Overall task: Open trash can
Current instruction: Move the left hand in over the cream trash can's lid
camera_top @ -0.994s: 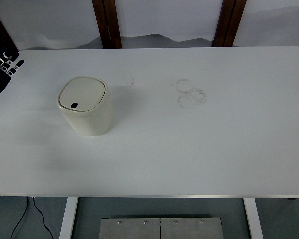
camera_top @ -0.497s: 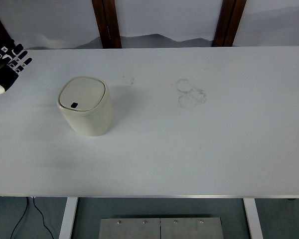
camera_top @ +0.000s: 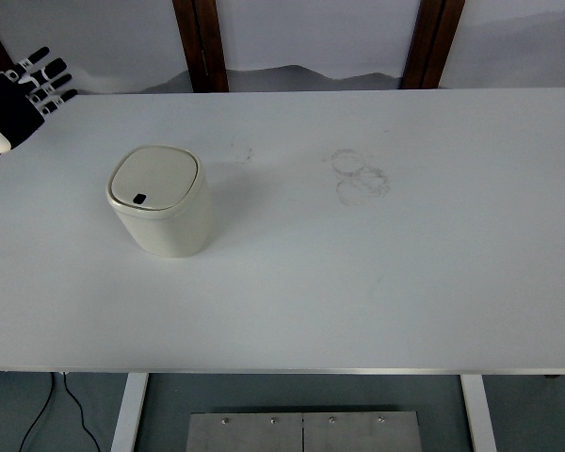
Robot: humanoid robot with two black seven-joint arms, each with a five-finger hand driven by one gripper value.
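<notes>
A small cream trash can stands upright on the left part of the white table. Its rounded square lid lies flat and closed, with a small dark button near the lid's front edge. My left hand, black with white bands on the fingers, hovers at the table's far left corner, up and to the left of the can and well apart from it. Its fingers are spread and hold nothing. The right arm does not show.
Faint ring marks stain the table's middle. Two dark wooden posts stand behind the far edge. A black cable hangs below the front left, beside a white table leg.
My left hand has risen toward the far left corner and come further into view, its fingers fanning out. The trash can has not moved.
</notes>
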